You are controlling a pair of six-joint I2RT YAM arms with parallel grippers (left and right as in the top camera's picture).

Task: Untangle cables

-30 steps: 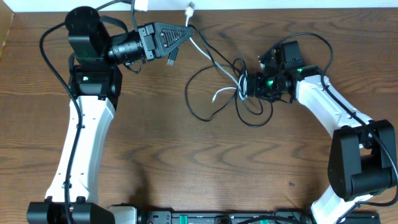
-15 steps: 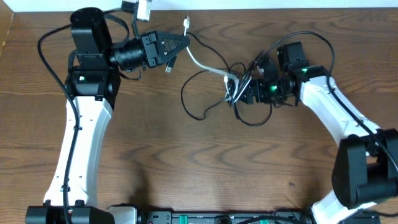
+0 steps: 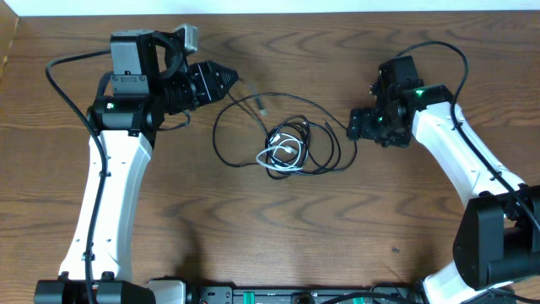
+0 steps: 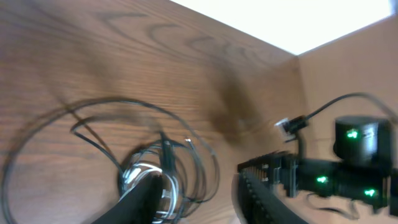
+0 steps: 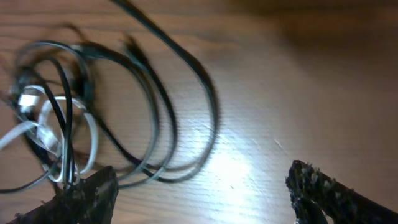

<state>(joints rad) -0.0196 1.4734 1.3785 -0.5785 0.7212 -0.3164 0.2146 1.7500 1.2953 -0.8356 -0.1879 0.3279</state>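
Since a second ago both your arms have drawn back, and the bundle now lies mid-worktop point(image 3: 295, 228): one white cable point(image 3: 278, 154) coiled inside black cables point(image 3: 214, 139), whose count the tangle hides. Your left fingers point(image 4: 146, 199) and right fingers point(image 5: 87, 196) stand apart, holding nothing, one set on either side of it.

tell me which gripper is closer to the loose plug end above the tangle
Left. In the overhead view the left gripper sits just up-left of the plug end; the right gripper is far off on the plug's other side.
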